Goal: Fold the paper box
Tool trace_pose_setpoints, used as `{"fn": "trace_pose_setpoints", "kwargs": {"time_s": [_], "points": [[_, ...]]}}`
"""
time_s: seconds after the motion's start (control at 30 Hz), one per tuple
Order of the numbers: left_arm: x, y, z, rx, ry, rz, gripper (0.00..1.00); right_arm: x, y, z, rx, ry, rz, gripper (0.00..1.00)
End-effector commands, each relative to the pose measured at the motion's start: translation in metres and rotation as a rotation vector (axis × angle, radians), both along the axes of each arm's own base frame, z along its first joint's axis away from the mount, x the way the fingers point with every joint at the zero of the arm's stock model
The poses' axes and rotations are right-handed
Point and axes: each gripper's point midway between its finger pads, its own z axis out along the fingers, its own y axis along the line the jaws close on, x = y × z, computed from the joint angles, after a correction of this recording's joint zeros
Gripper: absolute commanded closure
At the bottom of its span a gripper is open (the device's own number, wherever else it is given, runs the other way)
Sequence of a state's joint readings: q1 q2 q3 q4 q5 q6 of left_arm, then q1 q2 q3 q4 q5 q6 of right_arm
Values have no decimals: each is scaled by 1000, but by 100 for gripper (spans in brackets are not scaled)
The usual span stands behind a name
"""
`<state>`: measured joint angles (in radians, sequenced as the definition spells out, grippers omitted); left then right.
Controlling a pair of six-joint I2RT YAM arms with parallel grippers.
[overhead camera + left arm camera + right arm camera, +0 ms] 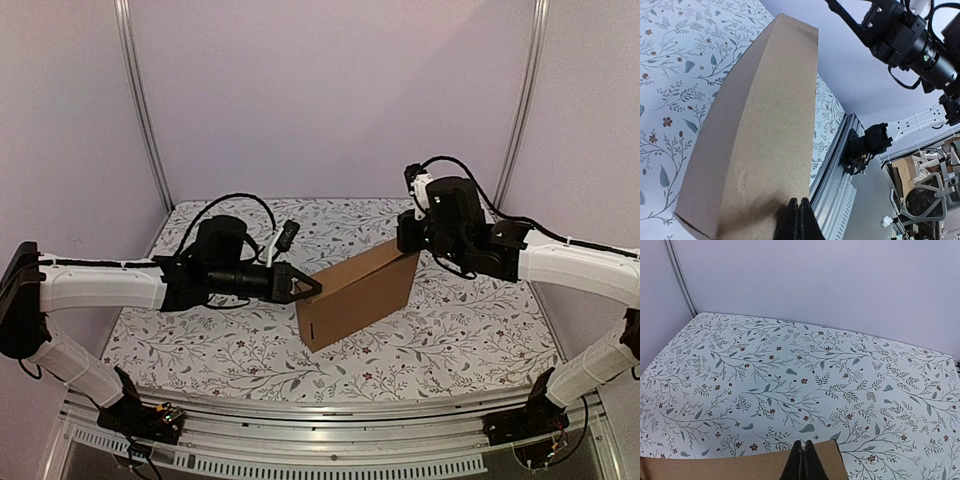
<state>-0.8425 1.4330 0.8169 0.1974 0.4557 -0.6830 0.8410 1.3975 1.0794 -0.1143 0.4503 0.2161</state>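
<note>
Along the near edge, an aluminium rail [330,418] carries both arm bases. Just beyond it spreads the table [190,350], covered in a leaf-and-flower print. At its middle stands the paper box [360,292], plain brown cardboard closed into a shallow slab. It is raised on one long edge and runs slantwise from near-left to far-right, with a small slit low on its near face.

The left gripper [312,289] reaches in from the left. Its fingers are pressed tight together and their tips touch the box's near-left end, high up. The left wrist view shows the paired dark fingers [792,220] against the cardboard with nothing between them.

Further back, the right gripper [409,246] meets the box's far, upper corner. It is likewise clenched, and no cardboard shows between its fingers. From the right wrist view the tips lie over the top edge of the brown panel. Behind everything rises a pale lilac wall [330,90].
</note>
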Motion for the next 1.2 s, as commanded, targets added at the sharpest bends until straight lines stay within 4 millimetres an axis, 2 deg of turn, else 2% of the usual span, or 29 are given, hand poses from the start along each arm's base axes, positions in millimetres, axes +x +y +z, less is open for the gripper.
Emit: {"fn": "trace_pose_setpoints", "kwargs": {"time_s": [0.0,0.13,0.23,0.37,0.5,0.6,0.7,0.97,1.03,1.17], "points": [[-8,18,-60,197,110,22,100,11,-12,1,-4,47,47,100],[-7,17,-59,201,108,18,100,26,-25,-6,31,89,34,100],[-6,18,-57,201,103,19,100,33,-31,-21,73,153,42,100],[-5,18,-55,198,100,20,100,28,-31,-55,84,240,48,100],[-5,20,-57,203,99,22,100,15,-36,-107,70,341,32,100],[-5,21,-59,205,102,23,100,8,-47,-128,52,378,-6,100],[-5,22,-61,210,103,23,100,7,-53,-119,48,350,-28,100],[-4,22,-60,208,100,25,100,15,-51,-32,101,187,-3,100],[-3,22,-60,208,100,26,100,13,-47,-18,118,174,20,100],[-3,21,-57,202,94,25,100,1,-37,-4,123,150,52,100]]}}
